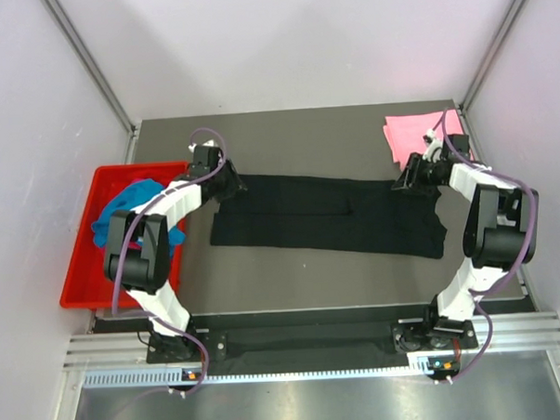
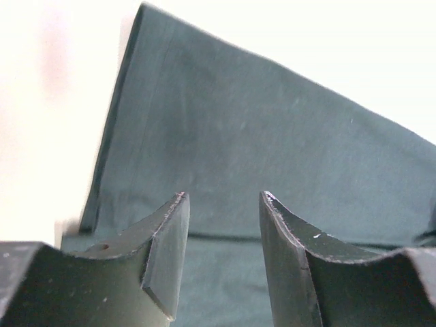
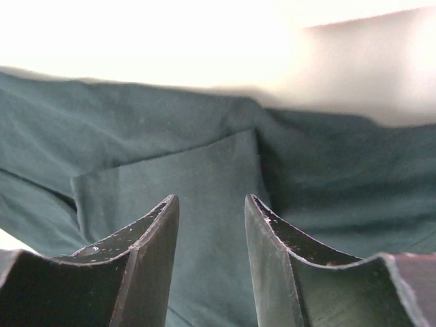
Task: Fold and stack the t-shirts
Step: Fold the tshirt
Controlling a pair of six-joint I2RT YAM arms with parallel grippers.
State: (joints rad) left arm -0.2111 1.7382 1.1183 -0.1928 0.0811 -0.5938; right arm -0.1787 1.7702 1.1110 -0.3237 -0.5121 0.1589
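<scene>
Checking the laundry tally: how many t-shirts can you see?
3. A black t-shirt spread across the table's middle, a pink t-shirt folded at the far right corner, a turquoise t-shirt bunched in the red tray. More may hide beneath it.

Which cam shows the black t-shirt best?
Top external: the whole black t-shirt shows end to end, spread across the table. Each wrist view gives only a close patch of its cloth with a fold edge.
</scene>
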